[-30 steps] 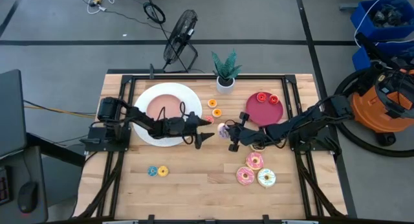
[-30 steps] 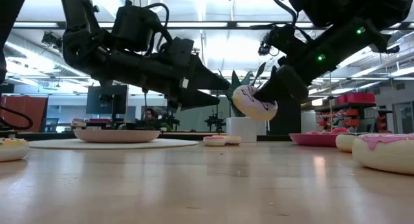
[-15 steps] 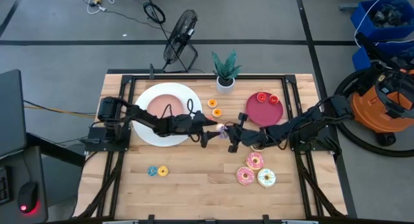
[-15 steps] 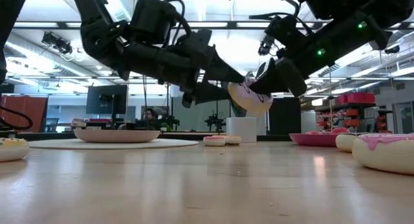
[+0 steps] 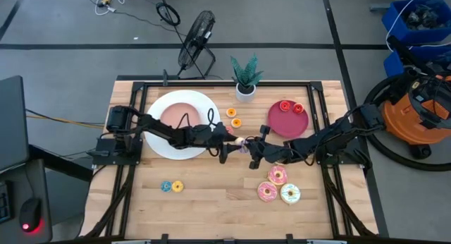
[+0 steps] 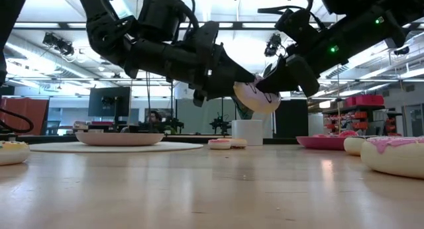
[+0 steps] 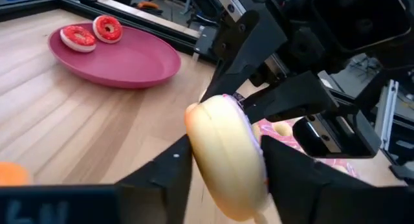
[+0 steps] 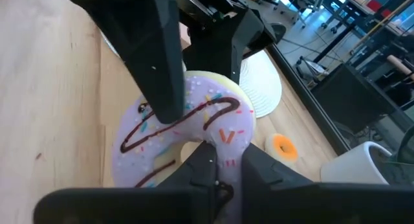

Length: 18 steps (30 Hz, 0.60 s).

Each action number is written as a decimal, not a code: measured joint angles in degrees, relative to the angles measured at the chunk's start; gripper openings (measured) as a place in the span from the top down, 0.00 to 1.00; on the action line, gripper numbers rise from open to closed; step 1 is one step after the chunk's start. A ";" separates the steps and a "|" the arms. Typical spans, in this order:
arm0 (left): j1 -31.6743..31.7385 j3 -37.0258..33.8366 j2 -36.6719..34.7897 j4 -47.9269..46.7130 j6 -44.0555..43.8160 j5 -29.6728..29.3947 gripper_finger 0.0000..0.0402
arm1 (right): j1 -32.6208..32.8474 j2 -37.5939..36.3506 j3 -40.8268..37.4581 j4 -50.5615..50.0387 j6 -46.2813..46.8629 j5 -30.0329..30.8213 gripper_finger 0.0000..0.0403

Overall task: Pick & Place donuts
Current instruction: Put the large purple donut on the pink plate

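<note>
Purple donut (image 6: 257, 96) hangs above mid-counter, between the white plate (image 5: 156, 147) and the magenta dish (image 5: 287, 128), caught between both arms. Right tool (image 8: 217, 175) is nearly closed, pinching through the ring's rim and hole, frosting with chocolate squiggle facing its wrist camera. Left tool (image 7: 223, 185) has come in from the plate side: a second ago it stood wide open and clear of the donut, half a second ago it reached it, and now its fingers (image 7: 165, 175) straddle the donut's edge and are narrowing onto it, still partly open; whether they press firmly yet, cannot tell. Reads as a mid-air handover from right arm to left, probably bound for the white plate. Judgement: transfer begun, not finished, since the right tool has not let go. Risk is a twist or drop if release comes before the left grip seats. Elsewhere: three frosted donuts (image 5: 279, 187) lie on the counter near the right arm, two red ones (image 7: 94, 33) in the magenta dish, small orange ones (image 5: 233, 117) near the potted plant (image 5: 245, 76), a blue and a yellow (image 5: 171, 186) toward the front.
</note>
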 joint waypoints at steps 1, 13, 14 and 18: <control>0.00 0.14 0.00 -0.15 0.68 0.38 0.59 | -0.02 0.00 0.00 -0.01 0.13 0.06 0.88; -0.02 0.36 -0.11 -1.98 5.89 2.23 0.93 | 0.29 -2.02 0.00 -1.83 1.64 -0.22 0.64; -0.02 0.42 -0.18 -2.21 6.18 2.22 0.93 | 0.56 -2.99 -0.02 -2.57 1.37 -0.05 0.59; 0.04 0.63 -1.56 -5.45 7.54 2.16 0.91 | 2.99 -7.12 -0.02 -5.71 1.59 2.94 0.43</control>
